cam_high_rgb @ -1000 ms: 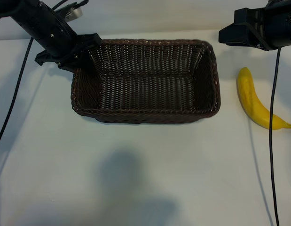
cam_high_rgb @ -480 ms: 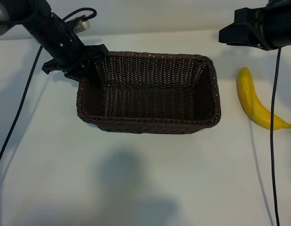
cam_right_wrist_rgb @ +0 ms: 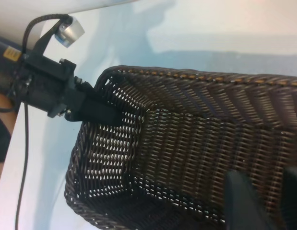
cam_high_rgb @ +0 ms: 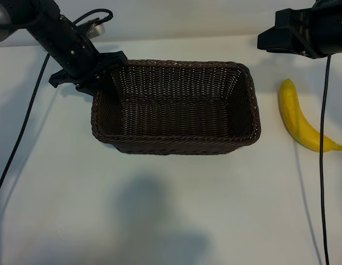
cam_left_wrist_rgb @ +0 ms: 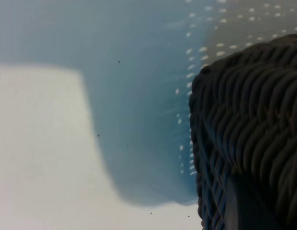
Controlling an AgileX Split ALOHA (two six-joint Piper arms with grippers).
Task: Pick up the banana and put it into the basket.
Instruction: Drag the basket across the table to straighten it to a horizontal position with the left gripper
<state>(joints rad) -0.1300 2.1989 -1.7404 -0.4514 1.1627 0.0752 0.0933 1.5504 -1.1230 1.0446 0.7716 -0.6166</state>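
The dark brown wicker basket (cam_high_rgb: 176,144) sits in the middle of the white table. My left gripper (cam_high_rgb: 104,83) is at its far left corner, shut on the rim with one finger inside the wall and one outside. The right wrist view shows that same grip (cam_right_wrist_rgb: 98,112) on the basket (cam_right_wrist_rgb: 210,76). Wicker of the basket (cam_left_wrist_rgb: 249,120) fills one side of the left wrist view. The yellow banana (cam_high_rgb: 300,121) lies on the table to the right of the basket, apart from it. My right gripper (cam_high_rgb: 263,41) hangs at the far right, open and empty, with its fingers (cam_right_wrist_rgb: 239,201) off to the right of the basket.
A black cable (cam_high_rgb: 16,127) trails down the left side of the table. A second cable (cam_high_rgb: 320,165) hangs from the right arm and crosses the banana's stem end. A shadow (cam_high_rgb: 143,204) falls on the table's front.
The left gripper has dragged the basket's left end a little to the right, then stopped. The banana and the right arm have not moved.
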